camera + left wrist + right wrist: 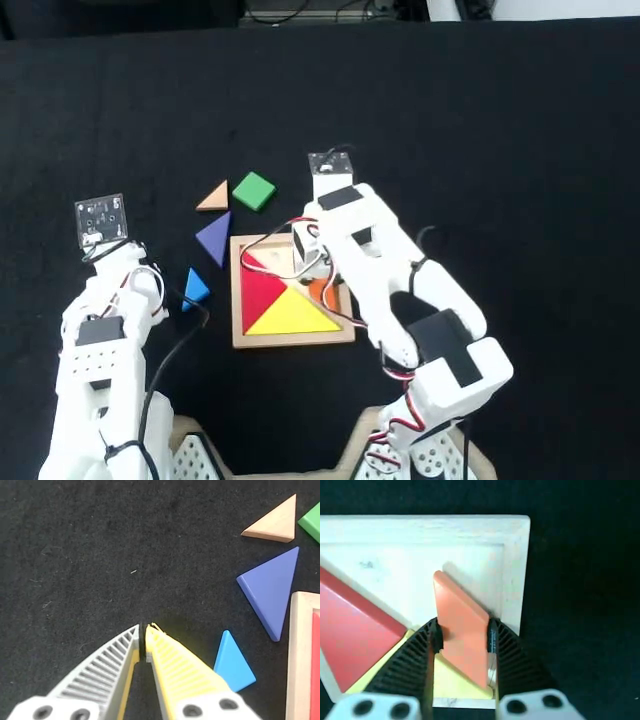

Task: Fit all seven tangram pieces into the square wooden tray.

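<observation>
**Ana:** On the left side of the bench (500, 150), what is that arm doing?

**Ben:** The left claw (142, 628) hangs low over the black cloth with its fingers pressed together and nothing between them. A small blue triangle (232, 662) lies flat just beside it.

**Ana:** And further to the right?

**Ben:** Three more loose pieces. A purple triangle (214, 238) lies beyond the blue one, just beside the tray's far left corner. A tan triangle (213, 197) lies farther back, and a green square (254, 190) sits just to its right, apart from it.

**Ana:** Where is the tray?

**Ben:** The tray (290, 341) lies in the middle, between the two arms. A red triangle (262, 290) fills its left part. A yellow triangle (292, 315) lies along the near edge and meets the red one along one side. The far and right parts of the floor are bare wood.

**Ana:** And the right arm?

**Ben:** It leans in over the tray. The right claw (464, 625) is pinching an orange piece (457, 605), a slanted four-sided one, by its two long edges. The piece is tilted. Its held end is above the yellow triangle, and its far end is over the bare wood, close to the right rim. I cannot tell whether that far end touches the floor.
</observation>
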`<move>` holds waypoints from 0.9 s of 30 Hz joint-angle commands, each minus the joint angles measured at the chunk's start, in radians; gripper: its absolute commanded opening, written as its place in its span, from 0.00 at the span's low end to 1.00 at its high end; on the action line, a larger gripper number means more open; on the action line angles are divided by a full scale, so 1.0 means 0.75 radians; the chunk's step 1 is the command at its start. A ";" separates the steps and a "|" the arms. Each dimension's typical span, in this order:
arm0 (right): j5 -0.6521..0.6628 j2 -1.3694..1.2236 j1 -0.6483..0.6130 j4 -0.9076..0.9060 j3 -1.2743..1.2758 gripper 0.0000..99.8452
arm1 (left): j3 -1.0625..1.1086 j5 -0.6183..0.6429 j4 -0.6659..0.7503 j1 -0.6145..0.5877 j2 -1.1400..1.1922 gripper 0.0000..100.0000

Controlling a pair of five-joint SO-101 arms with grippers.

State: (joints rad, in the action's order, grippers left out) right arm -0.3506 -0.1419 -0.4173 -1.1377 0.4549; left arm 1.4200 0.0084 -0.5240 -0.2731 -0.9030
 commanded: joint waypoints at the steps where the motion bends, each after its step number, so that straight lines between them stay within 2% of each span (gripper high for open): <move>1: -0.006 0.009 -0.008 -0.027 0.001 0.01 | -0.007 -0.012 0.031 -0.005 -0.016 0.03; 4: 0.166 0.030 -0.006 -0.018 0.003 0.01 | -0.007 -0.012 0.031 -0.005 -0.016 0.03; 5: 0.172 0.048 -0.006 -0.016 0.005 0.02 | -0.007 -0.012 0.031 -0.005 -0.016 0.03; 12: 0.141 0.150 -0.006 -0.014 0.044 0.02 | -0.007 -0.012 0.033 -0.005 -0.016 0.03; 19: 0.137 0.165 -0.008 -0.025 0.050 0.16 | -0.009 -0.012 0.033 -0.005 -0.016 0.03; 27: 0.143 0.171 -0.020 -0.027 0.050 0.16 | -0.009 -0.012 0.033 -0.005 -0.016 0.03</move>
State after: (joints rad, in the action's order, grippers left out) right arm -0.2539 -0.0683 -0.4189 -1.1500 0.4964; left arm 1.4200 0.0084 -0.5163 -0.2731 -0.9030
